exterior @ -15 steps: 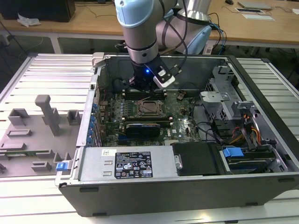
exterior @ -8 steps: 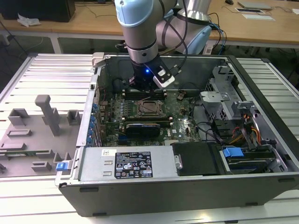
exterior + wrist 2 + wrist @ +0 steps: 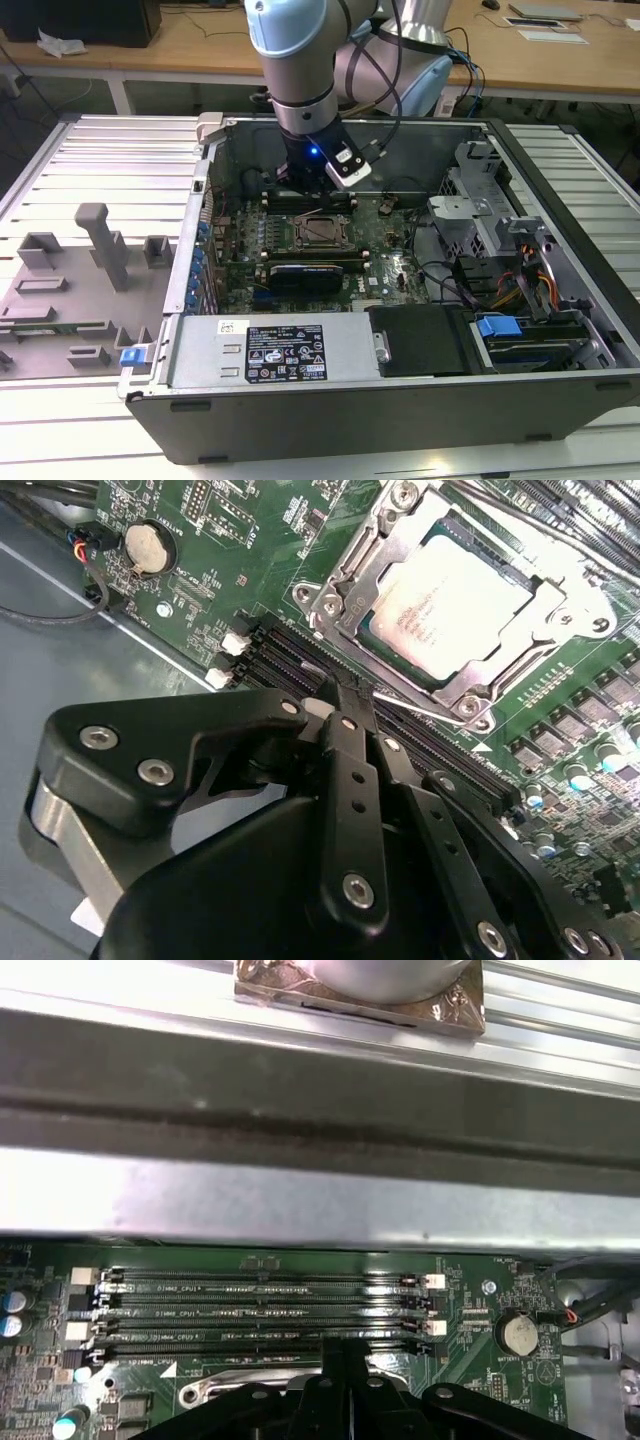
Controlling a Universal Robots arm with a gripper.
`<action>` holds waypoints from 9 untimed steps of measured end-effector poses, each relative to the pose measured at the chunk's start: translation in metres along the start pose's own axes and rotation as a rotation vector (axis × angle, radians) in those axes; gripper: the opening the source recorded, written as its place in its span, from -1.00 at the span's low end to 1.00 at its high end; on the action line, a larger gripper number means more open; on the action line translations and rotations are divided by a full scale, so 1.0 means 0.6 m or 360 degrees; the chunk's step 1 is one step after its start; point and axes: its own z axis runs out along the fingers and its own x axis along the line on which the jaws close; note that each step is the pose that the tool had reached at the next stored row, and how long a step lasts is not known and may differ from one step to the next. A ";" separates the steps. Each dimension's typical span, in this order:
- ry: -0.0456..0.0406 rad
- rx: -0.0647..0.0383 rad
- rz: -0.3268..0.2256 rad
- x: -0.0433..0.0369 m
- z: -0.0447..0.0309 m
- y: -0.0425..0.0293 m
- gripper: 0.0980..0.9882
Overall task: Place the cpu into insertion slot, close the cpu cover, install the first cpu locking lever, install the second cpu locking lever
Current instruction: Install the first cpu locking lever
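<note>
- The open computer case point(image 3: 420, 425) lay flat on the slatted metal table point(image 3: 100, 150), with its walls standing up all round the green board.
- The arm came down into the case on the far side of the insertion slot point(image 3: 322, 232), close to the far wall. That left it little room.
- In the second wrist view the gripper point(image 3: 345, 698) had its fingers together. The tips hung low over the long black memory slots point(image 3: 290, 645), just beside the socket's edge.
- The cpu point(image 3: 450, 595) sat flat inside the socket with its silvery-beige top showing.
- The cpu cover point(image 3: 350, 580) lay down around the cpu, its metal frame level with the chip's edges.
- A thin silvery locking lever point(image 3: 425, 708) ran along the socket edge nearest the fingertips. I could not tell whether the tips touched it.
- In the first wrist view the memory slots point(image 3: 260, 1310) filled the strip between the gripper point(image 3: 345, 1355) and the grey case wall point(image 3: 300, 1200).
- A round coin battery point(image 3: 150, 548) sat on the board well clear of the fingers, with thin dark cables point(image 3: 60, 610) beyond it.
- The black graphics card point(image 3: 310, 272) lay just on the near side of the socket.
- Grey fixture blocks point(image 3: 100, 240) stood on the table at the exterior view's left, right beside the case.
</note>
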 end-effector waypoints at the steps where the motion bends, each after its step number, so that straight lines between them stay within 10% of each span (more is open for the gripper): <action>1: -0.0002 0.0002 0.0008 0.000 0.000 0.000 -0.98; 9: -0.0016 0.0018 0.0075 0.002 0.008 0.005 -0.98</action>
